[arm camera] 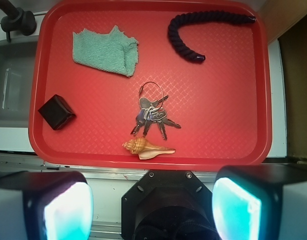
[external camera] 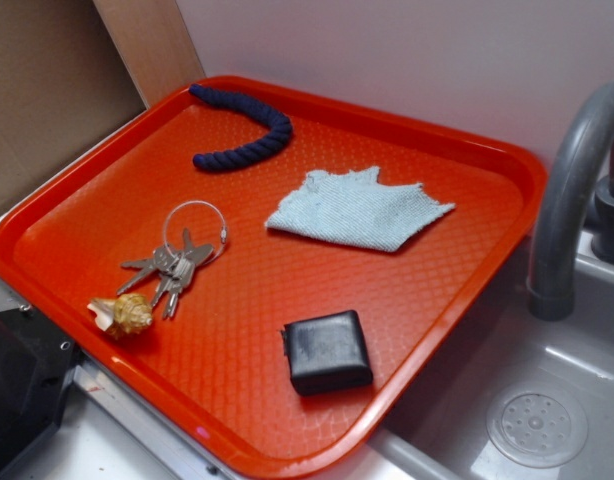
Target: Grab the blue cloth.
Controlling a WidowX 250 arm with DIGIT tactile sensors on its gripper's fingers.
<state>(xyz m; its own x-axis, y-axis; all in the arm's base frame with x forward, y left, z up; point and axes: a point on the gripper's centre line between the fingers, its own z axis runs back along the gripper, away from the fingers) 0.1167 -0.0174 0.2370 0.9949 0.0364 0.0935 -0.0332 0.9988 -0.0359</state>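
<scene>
Now the blue cloth (arm camera: 106, 51) lies flat in the far-left part of the red tray (arm camera: 223, 90) in the wrist view, its long axis across the tray, torn edge away from the camera. Gripper (arm camera: 152, 210) hangs before the tray's near rim, fingers (arm camera: 68, 212) wide apart, holding nothing.

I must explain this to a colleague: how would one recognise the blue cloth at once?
Find the red tray beside the sink. The blue cloth lies flat near its far edge, next to the dark navy rope. It alone is pale, woven, with ragged edges.
</scene>
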